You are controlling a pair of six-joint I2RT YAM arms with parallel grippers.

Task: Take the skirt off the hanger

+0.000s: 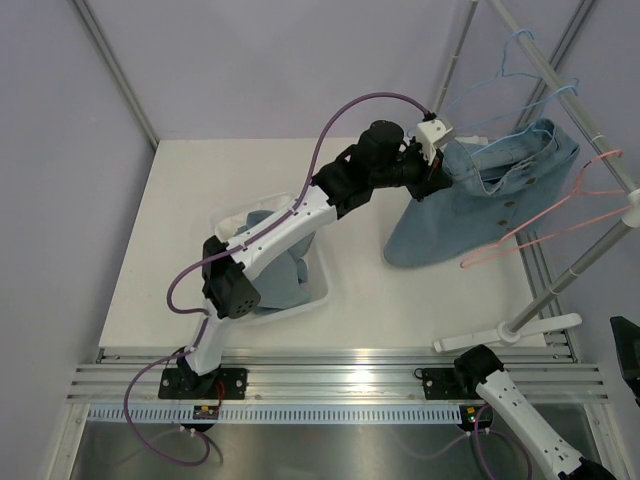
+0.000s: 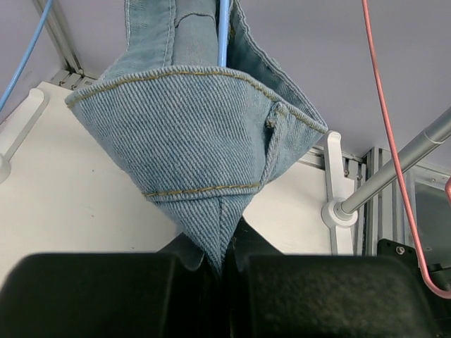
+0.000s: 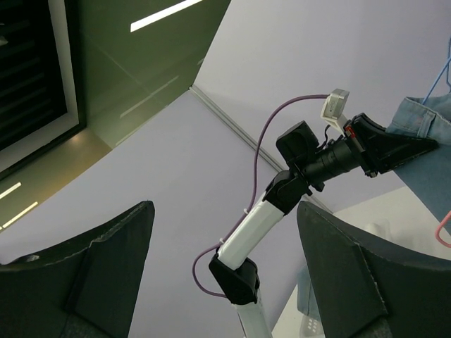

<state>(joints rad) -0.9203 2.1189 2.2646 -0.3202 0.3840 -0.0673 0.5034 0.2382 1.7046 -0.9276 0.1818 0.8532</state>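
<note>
L fingers (image 2: 106, 296) are pinched shut on a folded corner of the denim skirt (image 2: 190, 141). The cloth's point vanishes into the seam betw the pads, so how much is caught inside can't be seen. In the top view the L gripper (image 1: 437, 170) sits at the skirt's near-left edge, and the rest of the skirt fans out beyond the fingertips. Whether the hem touches the table (image 1: 200, 200) can't be told. Straight above the L fingers a blue hanger (image 2: 223, 28) wire runs down into the waistband; its lower part is hidden by denim & its top is cut off by the frame. Right of the L fingers hangs a pink hanger (image 2: 384, 105), its bottom bend cut off at the frame edge. R fingers (image 3: 352, 282) stand wide apart w/ nothing betw them, aimed up at wall & ceiling. The R gripper (image 3: 222, 282) is well apart from the skirt; the top view shows the R arm (image 1: 520, 410) and, at the right edge, part of the R fingers. Back behind the L fingers, by that arm's elbow, a white bin (image 1: 322, 268) holds blue clothes (image 1: 285, 280). They're partly covered by the arm, so what kind can't be made out.
</note>
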